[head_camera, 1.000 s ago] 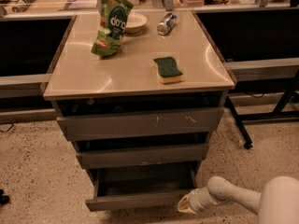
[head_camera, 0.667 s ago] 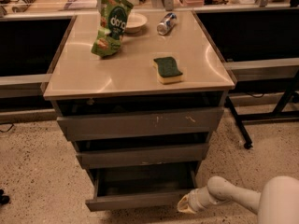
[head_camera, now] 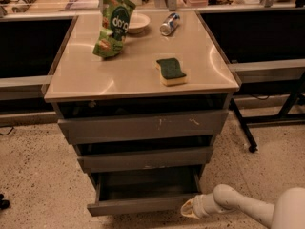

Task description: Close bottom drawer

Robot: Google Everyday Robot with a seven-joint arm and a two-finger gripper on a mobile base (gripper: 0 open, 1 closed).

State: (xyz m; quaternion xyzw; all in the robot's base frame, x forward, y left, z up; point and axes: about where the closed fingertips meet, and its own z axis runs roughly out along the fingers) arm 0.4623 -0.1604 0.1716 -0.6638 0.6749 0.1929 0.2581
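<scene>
The bottom drawer is the lowest of three dark grey drawers under the beige-topped cabinet, and it stands pulled out, its interior showing empty. The middle drawer front and the top, scratched drawer front sit above it. My gripper is at the end of the white arm coming in from the lower right, right at the drawer front's right end.
On the cabinet top lie a green chip bag, a white bowl, a can on its side and a green-and-yellow sponge. Black table legs stand to the right. The floor is speckled.
</scene>
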